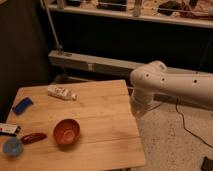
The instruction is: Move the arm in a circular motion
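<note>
The cream-white arm (pixel 172 87) of thick rounded segments with small dark holes comes in from the right edge. It bends at a rounded joint and turns down into the tapered gripper (pixel 138 111). The gripper hangs just past the right edge of the wooden table (pixel 107 112), well above the height of the tabletop. It holds nothing that I can see and touches no object.
On the table lie an orange bowl (pixel 66 131), a white tube (pixel 61 92), a blue sponge (pixel 22 105), a red object (pixel 33 137), a blue round lid (pixel 11 147) and a packet (pixel 7 129). A dark shelf unit (pixel 125 35) stands behind. A cable (pixel 187 125) lies on the floor.
</note>
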Robot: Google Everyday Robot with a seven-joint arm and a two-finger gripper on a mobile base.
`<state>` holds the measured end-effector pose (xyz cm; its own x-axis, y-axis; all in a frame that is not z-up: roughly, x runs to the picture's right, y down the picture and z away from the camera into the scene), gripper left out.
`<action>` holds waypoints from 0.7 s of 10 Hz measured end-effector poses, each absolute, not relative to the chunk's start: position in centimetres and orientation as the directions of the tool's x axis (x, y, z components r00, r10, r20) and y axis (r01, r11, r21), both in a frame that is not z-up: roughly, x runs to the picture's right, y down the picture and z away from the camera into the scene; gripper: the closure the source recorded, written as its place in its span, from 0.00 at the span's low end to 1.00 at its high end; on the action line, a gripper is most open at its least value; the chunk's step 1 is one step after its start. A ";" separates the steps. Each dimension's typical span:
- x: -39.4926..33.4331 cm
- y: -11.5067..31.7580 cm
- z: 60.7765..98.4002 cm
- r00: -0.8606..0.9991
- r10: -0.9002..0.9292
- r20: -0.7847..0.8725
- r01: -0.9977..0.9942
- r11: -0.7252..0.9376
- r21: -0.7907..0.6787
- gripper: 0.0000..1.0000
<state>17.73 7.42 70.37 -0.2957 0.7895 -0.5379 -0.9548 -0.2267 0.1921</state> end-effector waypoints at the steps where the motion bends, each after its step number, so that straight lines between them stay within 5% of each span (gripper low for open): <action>1: 19.0 5.3 71.6 -0.321 0.797 -0.512 -0.946 -0.246 0.210 0.91; 7: 15.4 -7.3 80.9 -0.273 0.820 -0.503 -0.960 -0.201 0.194 0.91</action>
